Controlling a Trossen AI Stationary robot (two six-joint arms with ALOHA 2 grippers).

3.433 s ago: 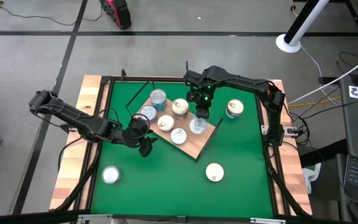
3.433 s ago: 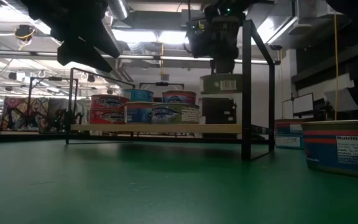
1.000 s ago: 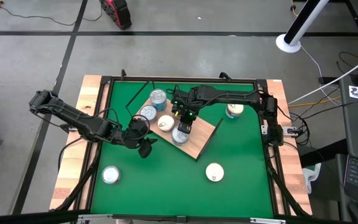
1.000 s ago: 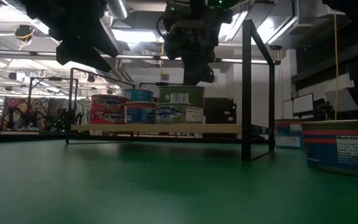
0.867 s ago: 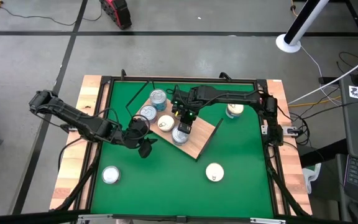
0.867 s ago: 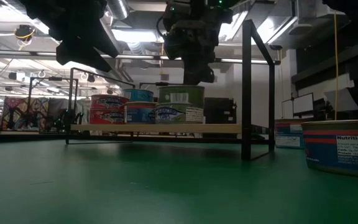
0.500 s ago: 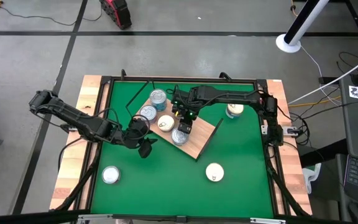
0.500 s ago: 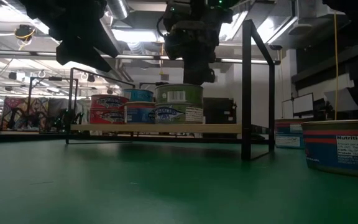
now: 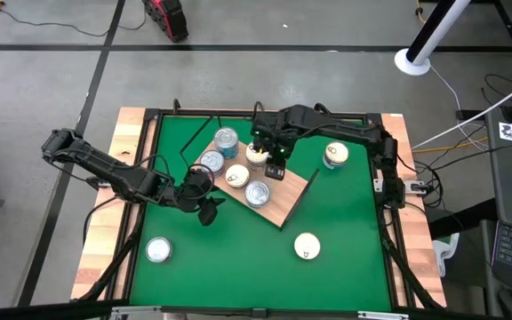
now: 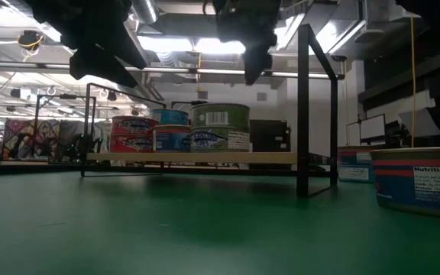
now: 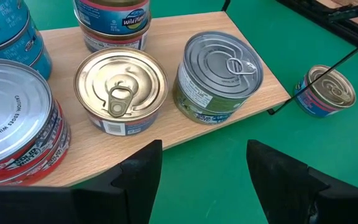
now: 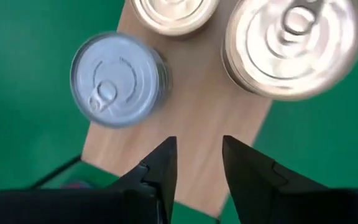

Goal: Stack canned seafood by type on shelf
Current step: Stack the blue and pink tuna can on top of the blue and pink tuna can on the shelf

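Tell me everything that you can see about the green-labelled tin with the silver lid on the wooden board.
The green-labelled tin is short and round, apparently metal, with a ribbed silver lid and pull tab. A white barcode panel shows on its label. It stands upright near a corner of the shelf, beside a gold-lidded tin, apart from it. Nothing grips it.

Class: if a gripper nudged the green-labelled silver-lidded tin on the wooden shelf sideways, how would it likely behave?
The short round green-labelled tin probably slides rather than tips: it is squat, upright on another green-labelled tin on the flat light-brown wooden shelf board. Its metal walls look rigid. It stands near the board's edge, so it might drop off.
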